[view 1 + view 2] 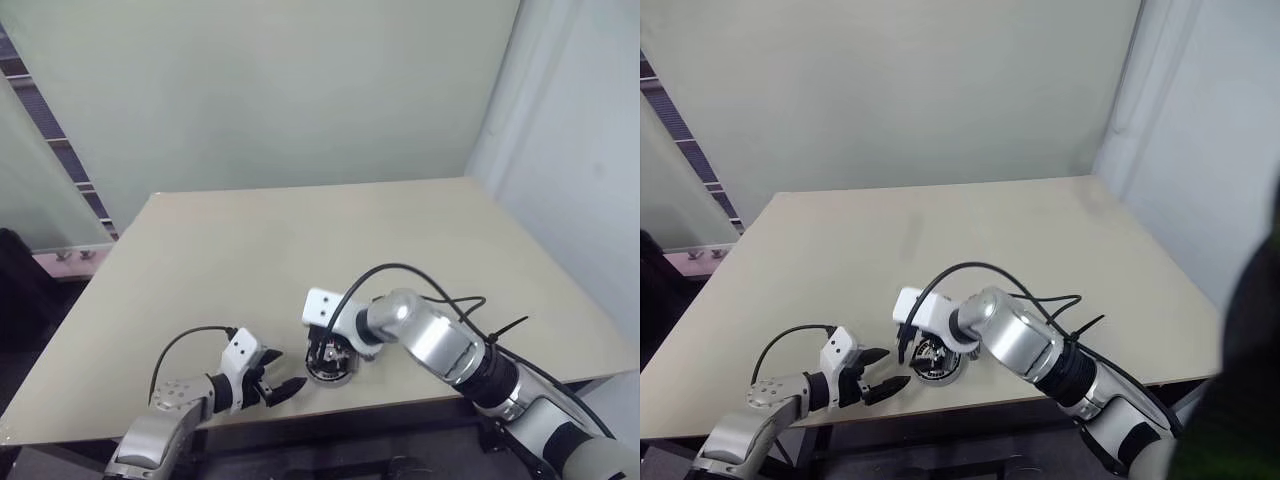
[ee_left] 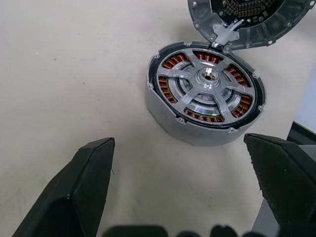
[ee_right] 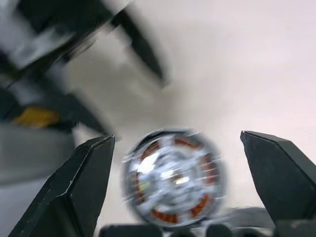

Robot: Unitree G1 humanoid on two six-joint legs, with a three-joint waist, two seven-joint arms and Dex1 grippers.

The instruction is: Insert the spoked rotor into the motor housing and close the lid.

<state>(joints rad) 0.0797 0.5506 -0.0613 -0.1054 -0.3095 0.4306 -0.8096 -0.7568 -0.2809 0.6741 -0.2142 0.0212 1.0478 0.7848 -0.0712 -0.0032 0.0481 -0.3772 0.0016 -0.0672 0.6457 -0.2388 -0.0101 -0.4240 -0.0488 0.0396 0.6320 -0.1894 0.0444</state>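
The lid (image 2: 247, 22) is running off the picture's edge in the left wrist view, its far part cut away. In the right wrist view the housing (image 3: 173, 177) and the left gripper (image 3: 98, 64) are smearing into blur. The right gripper (image 1: 330, 352) is partly covering the housing in the eye views.

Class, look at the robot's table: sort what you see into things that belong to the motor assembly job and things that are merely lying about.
Belonging to the job:
- motor housing, copper windings visible
- spoked rotor, already seated inside the housing
- lid, leaning open at the housing's edge, not yet closed
- left gripper and right gripper, both open

Lying about:
- nothing besides the table itself
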